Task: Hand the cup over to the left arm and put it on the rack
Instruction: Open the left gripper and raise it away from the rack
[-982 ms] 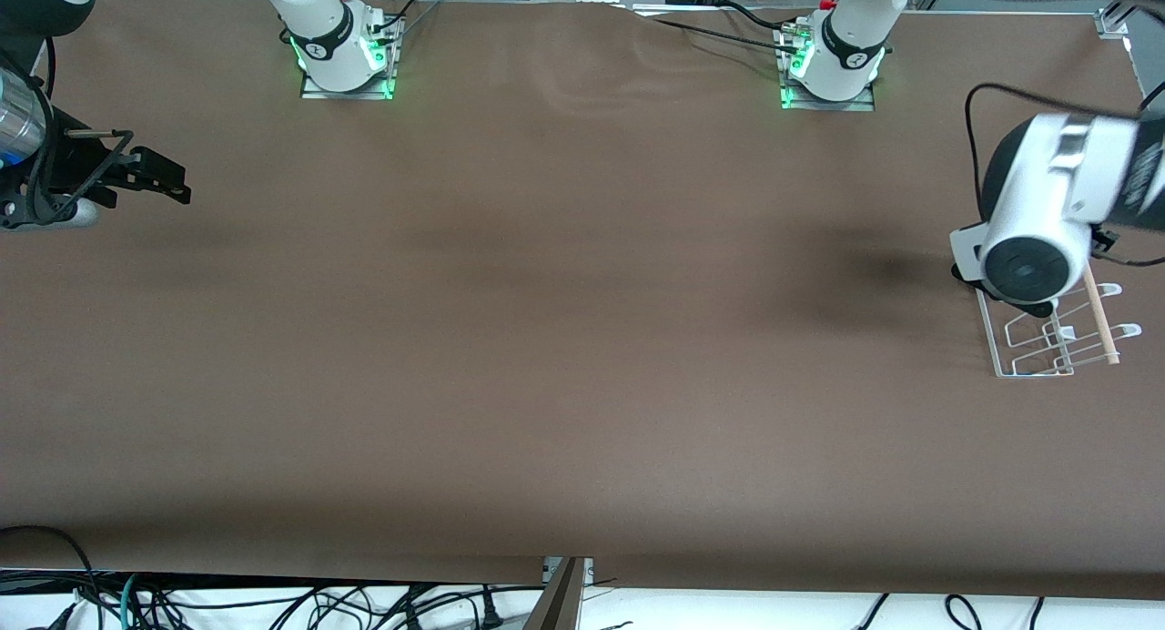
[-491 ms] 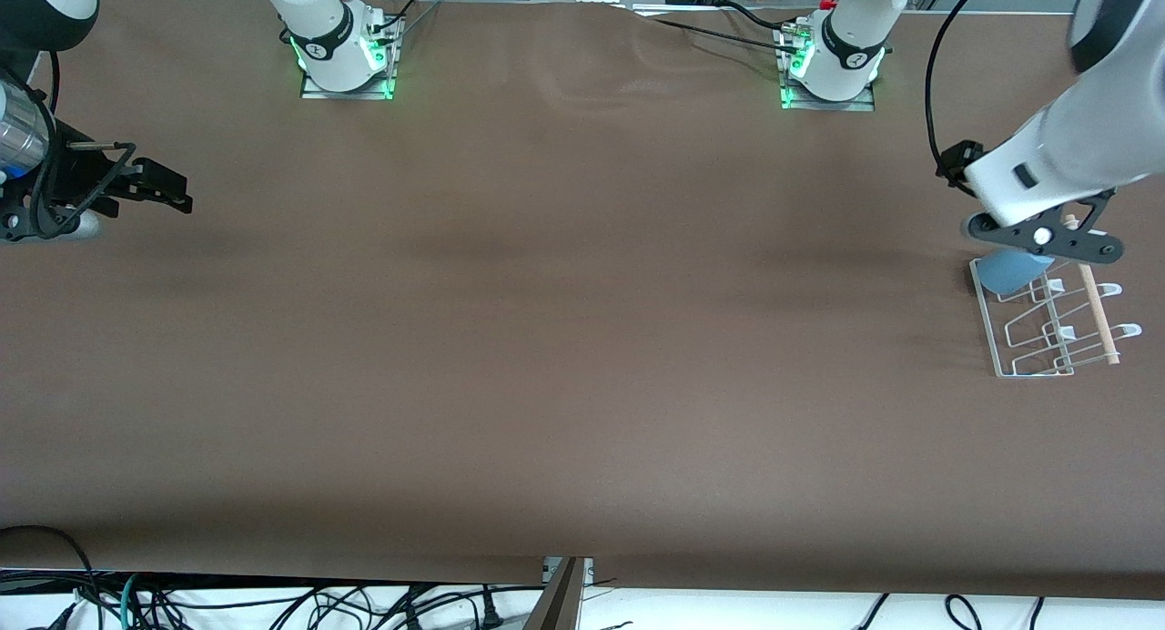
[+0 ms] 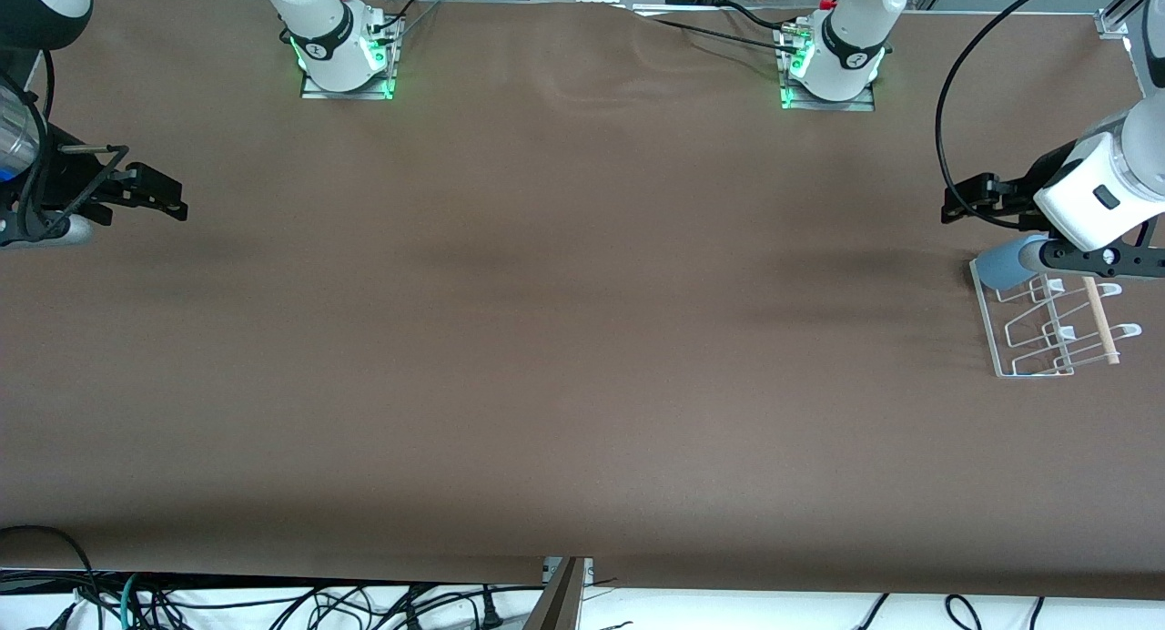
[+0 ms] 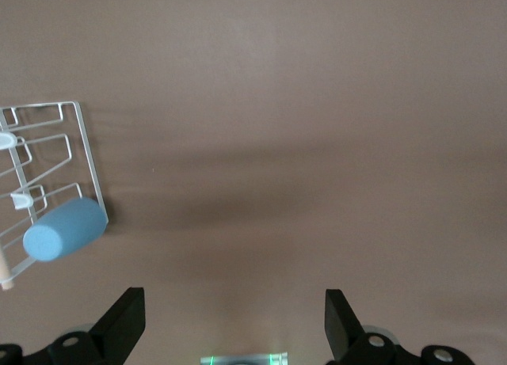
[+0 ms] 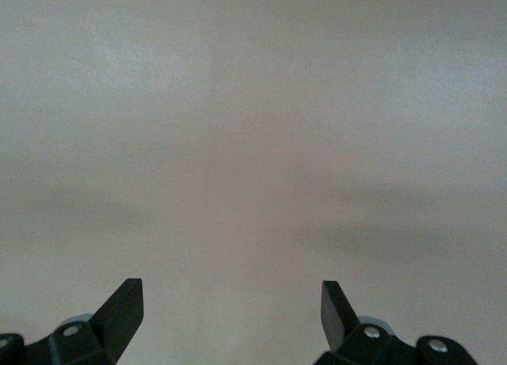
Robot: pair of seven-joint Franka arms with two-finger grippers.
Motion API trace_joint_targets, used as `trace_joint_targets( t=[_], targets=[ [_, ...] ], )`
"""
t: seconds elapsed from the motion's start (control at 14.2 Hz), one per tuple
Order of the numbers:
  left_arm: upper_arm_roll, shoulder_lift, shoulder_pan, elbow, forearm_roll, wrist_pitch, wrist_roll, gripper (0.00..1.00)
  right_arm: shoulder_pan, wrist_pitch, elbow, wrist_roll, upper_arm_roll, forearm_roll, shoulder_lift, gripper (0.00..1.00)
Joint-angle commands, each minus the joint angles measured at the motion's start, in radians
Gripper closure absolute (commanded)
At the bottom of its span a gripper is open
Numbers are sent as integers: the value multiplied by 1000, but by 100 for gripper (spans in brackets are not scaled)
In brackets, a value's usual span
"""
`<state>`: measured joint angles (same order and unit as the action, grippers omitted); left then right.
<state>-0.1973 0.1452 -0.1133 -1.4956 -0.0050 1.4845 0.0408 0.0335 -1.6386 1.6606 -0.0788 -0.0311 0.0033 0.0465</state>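
Observation:
The light-blue cup [image 3: 1001, 264] lies on its side on the end of the white wire rack [image 3: 1047, 368] that is farther from the front camera. The left wrist view shows the cup [image 4: 65, 229] resting at the rack's [image 4: 85, 155] corner. My left gripper [image 3: 1106, 260] hovers above bare table beside the rack, open and empty, apart from the cup; its fingers [image 4: 127, 321] stand wide in the left wrist view. My right gripper [image 3: 159, 191] waits open and empty above the table at the right arm's end, over bare table in its wrist view [image 5: 231, 309].
A pale wooden rod [image 3: 1099, 320] lies across the rack. The two arm bases [image 3: 344, 56] [image 3: 830, 66] stand along the table's edge farthest from the front camera. A black cable [image 3: 947, 93] loops above the table near the left arm. The brown tabletop [image 3: 582, 339] stretches between the arms.
My left arm has swung off the rack and lifted, uncovering the cup, which stays lying on the rack. The right gripper has barely moved.

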Motion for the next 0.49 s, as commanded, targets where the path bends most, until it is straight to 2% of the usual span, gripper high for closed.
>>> trace_joint_targets(
  t=[0.0, 0.21, 0.42],
  targets=[
    [119, -193, 112, -296, -18, 167, 13, 0, -1, 8, -28, -7, -6, -8, 16, 1],
    [177, -187, 109, -284, -15, 168, 13, 0, -1, 10, -28, -15, -6, -6, 15, 1],
    [177, -182, 112, -278, -13, 166, 13, 0, -1, 14, -28, -16, -7, -6, 15, 1]
  ],
)
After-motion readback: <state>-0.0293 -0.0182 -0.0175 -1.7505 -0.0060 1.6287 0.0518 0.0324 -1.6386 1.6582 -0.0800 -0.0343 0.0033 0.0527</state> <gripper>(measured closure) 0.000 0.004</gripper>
